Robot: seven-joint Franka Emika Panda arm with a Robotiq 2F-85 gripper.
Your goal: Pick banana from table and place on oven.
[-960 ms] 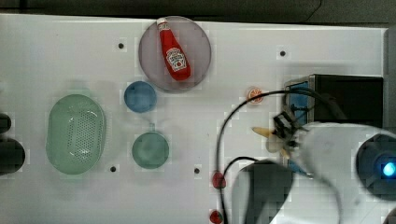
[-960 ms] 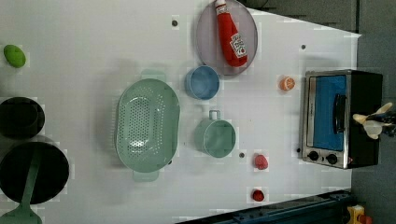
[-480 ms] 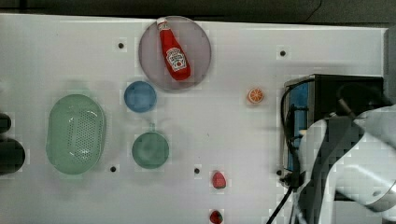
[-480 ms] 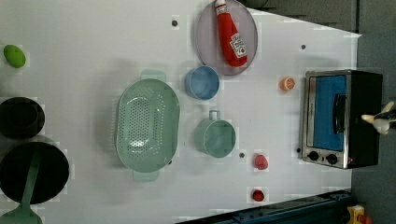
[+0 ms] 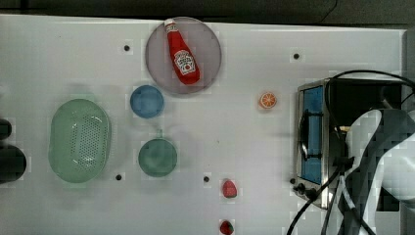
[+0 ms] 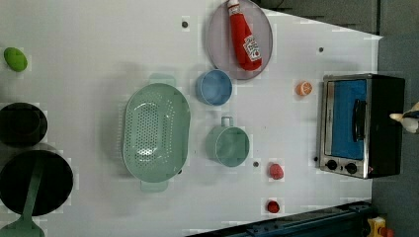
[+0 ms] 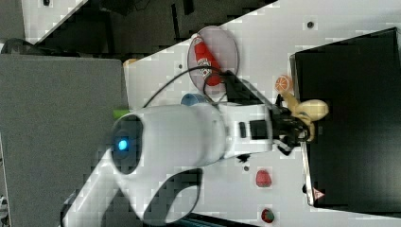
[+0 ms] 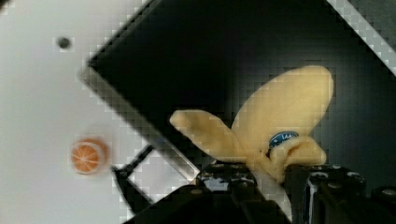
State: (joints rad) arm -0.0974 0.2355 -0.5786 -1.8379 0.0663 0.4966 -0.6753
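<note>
My gripper (image 7: 294, 128) is shut on the stem end of the banana (image 7: 308, 110), a pale-yellow bunch with a blue sticker. It holds the banana (image 8: 280, 116) above the black top of the oven (image 7: 354, 118), near the oven's front edge. In the wrist view the gripper (image 8: 266, 175) clamps the bunch, whose stubby fingers spread out over the oven (image 8: 210, 60). In the left view the banana (image 6: 396, 117) pokes in just past the oven (image 6: 385, 123). In the top view my white arm covers much of the oven (image 5: 362, 98). The oven stands on the white table (image 5: 244, 58).
An orange slice (image 5: 267, 100) lies on the table just in front of the oven door. Farther off are a ketchup bottle (image 5: 181, 56) on a round plate, a blue bowl (image 5: 147, 101), a green cup (image 5: 157, 156), a green colander (image 5: 79, 140) and two strawberries (image 5: 229, 188).
The arm has swung toward the top view's right, from the table in front of the oven to above the oven's top, carrying the banana. In the left view the banana slid further right.
</note>
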